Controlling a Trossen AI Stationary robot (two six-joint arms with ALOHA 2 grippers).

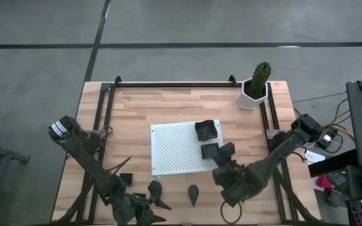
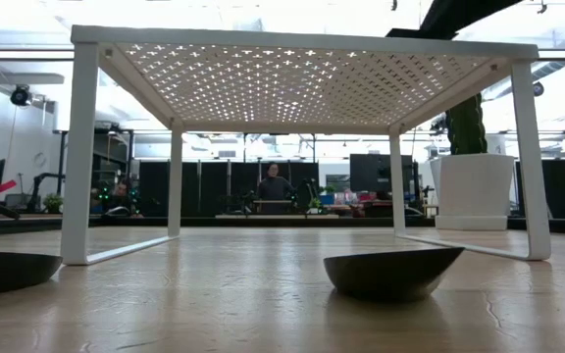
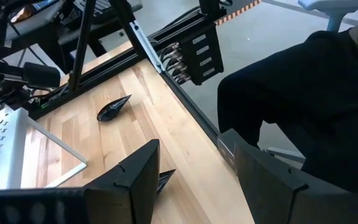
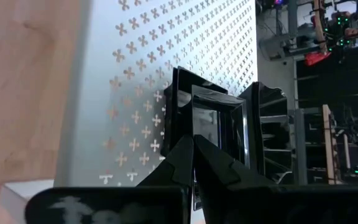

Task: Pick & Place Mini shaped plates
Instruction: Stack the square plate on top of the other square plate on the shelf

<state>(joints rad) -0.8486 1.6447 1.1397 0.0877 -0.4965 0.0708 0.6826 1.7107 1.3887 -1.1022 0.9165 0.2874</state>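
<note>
1. The right claw point(image 1: 225, 152) is at the lower right edge of the white board point(image 1: 175, 147), a bit right of the middle of the high view. Its two fingers are pressed together. In the right wrist view the fingertips meet on the rim of a small square plate point(image 4: 219, 134), so it looks like the claw is pinching that plate.
2. That square plate point(image 1: 210, 150) sits on the board near its lower right corner. A second square plate point(image 1: 205, 130) sits near the board's upper right corner.
3. The left claw point(image 1: 144, 210) is at the bottom of the high view, left of the middle. Its fingers are half open and hold nothing.
4. Just beside the left claw, a leaf plate point(image 1: 155, 188) lies on the tabletop point(image 1: 137, 107). Two small square plates lie a little to its left.
5. Another leaf plate point(image 1: 194, 194) lies on the tabletop below the board, near the bottom middle.
6. I think the job is partly done: two plates are on the board. At least four plates on the wood seem left to move.
</note>
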